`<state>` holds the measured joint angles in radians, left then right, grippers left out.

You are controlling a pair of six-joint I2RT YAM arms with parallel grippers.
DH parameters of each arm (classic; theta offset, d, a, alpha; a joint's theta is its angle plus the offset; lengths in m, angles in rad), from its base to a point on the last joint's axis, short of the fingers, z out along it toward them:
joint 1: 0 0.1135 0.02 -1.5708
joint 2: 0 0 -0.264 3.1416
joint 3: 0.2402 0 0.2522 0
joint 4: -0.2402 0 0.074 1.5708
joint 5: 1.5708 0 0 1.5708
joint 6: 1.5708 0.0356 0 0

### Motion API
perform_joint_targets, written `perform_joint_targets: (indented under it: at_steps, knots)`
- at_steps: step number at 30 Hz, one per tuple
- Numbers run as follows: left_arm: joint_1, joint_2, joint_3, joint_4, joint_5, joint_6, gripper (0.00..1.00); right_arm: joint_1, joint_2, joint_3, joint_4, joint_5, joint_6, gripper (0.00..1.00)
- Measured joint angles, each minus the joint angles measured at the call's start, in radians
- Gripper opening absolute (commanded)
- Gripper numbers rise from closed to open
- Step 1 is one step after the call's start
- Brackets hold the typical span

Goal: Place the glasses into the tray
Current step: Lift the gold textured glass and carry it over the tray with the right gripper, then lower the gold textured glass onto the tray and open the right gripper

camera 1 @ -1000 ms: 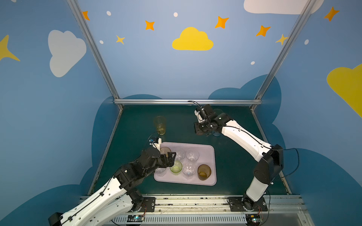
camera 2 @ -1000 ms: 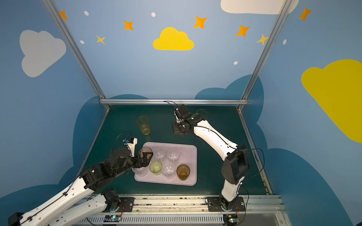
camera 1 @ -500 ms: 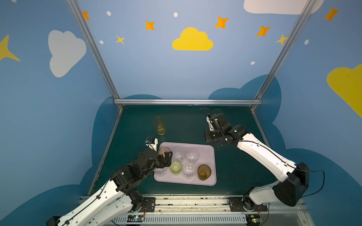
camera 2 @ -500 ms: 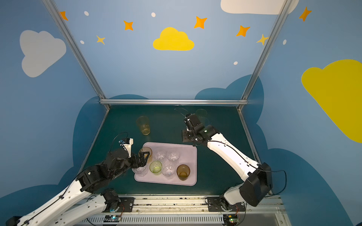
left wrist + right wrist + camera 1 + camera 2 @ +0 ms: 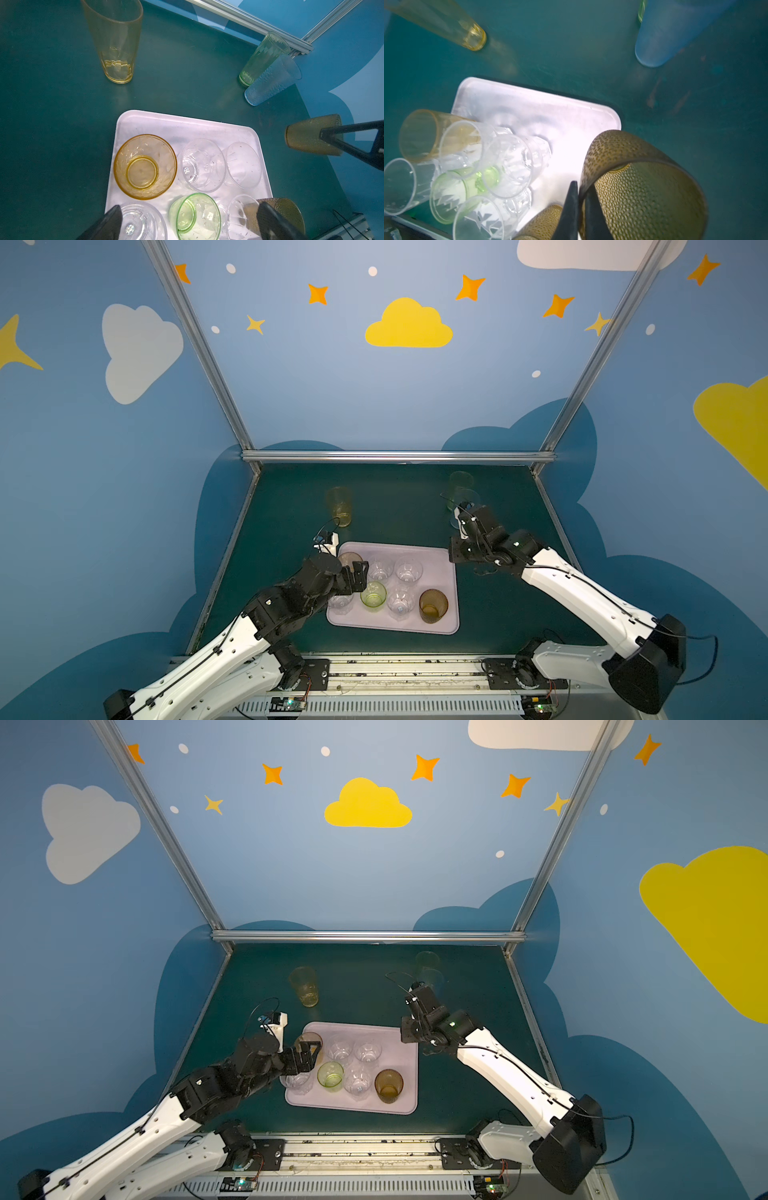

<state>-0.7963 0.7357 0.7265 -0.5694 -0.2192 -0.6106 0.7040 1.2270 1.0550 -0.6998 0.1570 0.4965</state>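
**A:** Which glass is being moved, and where is it?

**B:** The right hand (image 5: 580,193) is pressed together on the wall of a dimpled brown glass (image 5: 643,197), with one finger inside the rim and one outside. The glass hangs in the air just off the far right corner of the tray (image 5: 438,576), not yet over it.

**A:** What is already in the tray?

**B:** Seven glasses. There is an orange glass (image 5: 145,166) at the far left corner, four clear glasses (image 5: 202,164), a green glass (image 5: 195,216), and a second brown glass (image 5: 433,605) at the near right corner. The bare patch runs along the tray's right side, behind that second brown glass.

**A:** And the other hand?

**B:** The left hand (image 5: 359,576) is spread wide and holds nothing. It hovers over the tray's left side, beside the orange glass.

**A:** How should the brown glass go down?

**B:** I would carry it over the bare patch, keep it upright and lower it slowly until the base sits flat. A pinch on one wall may let it swing, so keep clear of its neighbours. Then part the fingers and lift straight up.

**A:** Is anything outside the tray?

**B:** Three tall glasses stand on the tabletop (image 5: 395,510). A yellow glass (image 5: 116,45) is beyond the tray's far left corner. A tall green glass (image 5: 264,58) and a blue glass (image 5: 272,81) stand side by side beyond its far right corner.
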Motion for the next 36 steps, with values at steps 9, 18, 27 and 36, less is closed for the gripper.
perform_joint_targets:
  at_steps: [9, 18, 27, 36]
  knots:
    - [0.0, 0.01, 0.009, 0.031, 0.009, 0.0, 1.0, 0.003, -0.026, -0.091, 0.041, -0.063, 0.058, 0.0]
    - [0.0, 0.009, 0.008, 0.066, 0.026, 0.0, 1.0, 0.034, -0.003, -0.143, 0.089, -0.099, 0.106, 0.0]
    - [0.001, -0.023, -0.017, 0.098, 0.022, 0.001, 1.0, 0.052, 0.055, -0.145, 0.13, -0.114, 0.125, 0.0]
    - [0.002, -0.038, -0.032, 0.117, 0.018, 0.005, 1.0, 0.066, 0.148, -0.143, 0.146, -0.125, 0.133, 0.0]
